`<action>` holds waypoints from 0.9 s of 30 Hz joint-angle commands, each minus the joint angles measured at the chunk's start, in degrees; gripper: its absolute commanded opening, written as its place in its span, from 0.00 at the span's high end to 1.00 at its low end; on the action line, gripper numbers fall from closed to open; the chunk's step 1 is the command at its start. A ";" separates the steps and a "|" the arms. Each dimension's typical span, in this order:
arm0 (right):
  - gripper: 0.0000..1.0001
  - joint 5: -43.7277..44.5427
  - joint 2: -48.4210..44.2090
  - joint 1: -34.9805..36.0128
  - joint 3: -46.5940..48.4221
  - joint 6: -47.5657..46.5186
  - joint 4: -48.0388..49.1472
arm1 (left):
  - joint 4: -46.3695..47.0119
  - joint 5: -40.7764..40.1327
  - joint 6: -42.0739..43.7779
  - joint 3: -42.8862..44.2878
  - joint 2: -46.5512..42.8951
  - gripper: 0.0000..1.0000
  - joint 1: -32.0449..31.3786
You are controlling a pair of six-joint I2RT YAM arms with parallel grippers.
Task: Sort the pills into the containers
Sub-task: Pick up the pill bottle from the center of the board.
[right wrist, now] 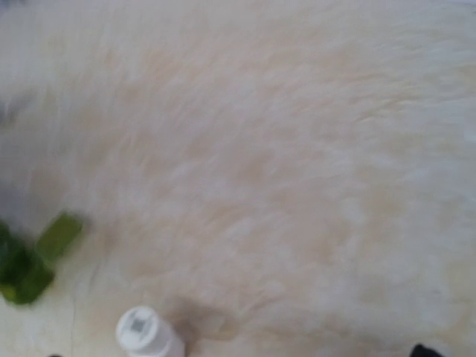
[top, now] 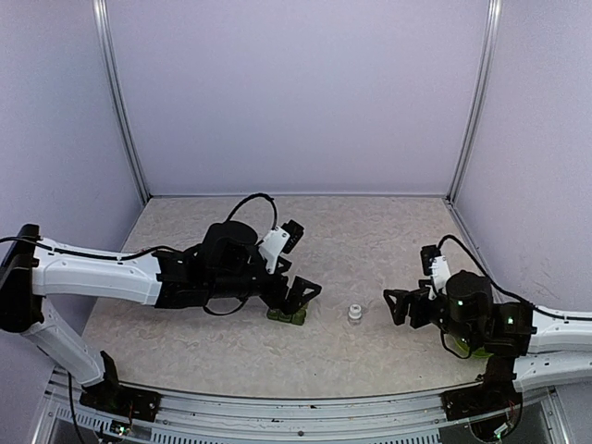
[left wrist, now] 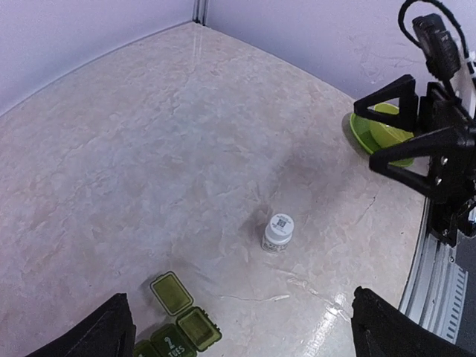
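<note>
A small white pill bottle [top: 354,314] stands capped and upright on the table between the two arms; it also shows in the left wrist view [left wrist: 279,232] and in the blurred right wrist view [right wrist: 145,332]. A green weekly pill organizer [top: 289,315] lies under my left gripper [top: 301,294]. In the left wrist view the organizer [left wrist: 178,320] has its end compartment open with the lid flipped back, and that compartment looks empty. My left gripper is open wide and empty above it. My right gripper [top: 400,305] is open and empty, to the right of the bottle.
A lime green bowl [left wrist: 379,134] sits on the table behind the right gripper, near the right arm's base. The organizer shows as a green blur at the left of the right wrist view [right wrist: 26,260]. Walls enclose the table at back and sides.
</note>
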 commanded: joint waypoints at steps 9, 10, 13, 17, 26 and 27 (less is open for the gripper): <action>0.00 5.88 -6.01 -2.56 0.02 8.97 -10.60 | -3.87 4.63 4.29 14.97 19.72 0.01 -2.33; 0.00 4.84 -5.17 -2.56 0.02 7.93 -9.48 | -4.19 5.09 4.57 16.06 21.04 0.01 -2.37; 0.00 2.92 -4.33 -2.68 -0.50 6.53 -6.52 | -4.97 5.80 5.08 18.79 24.26 0.01 -2.37; 0.00 0.70 -4.01 -3.75 -1.69 3.54 -2.31 | -5.80 6.66 5.69 21.89 27.86 0.01 -2.38; 0.00 -0.10 -1.16 -10.50 -0.93 5.15 -5.41 | -7.84 7.58 6.63 28.49 34.83 0.07 -2.27; 0.00 -0.07 -1.15 -10.87 -1.06 5.29 -5.46 | -8.29 7.59 6.72 29.21 35.57 0.08 -2.26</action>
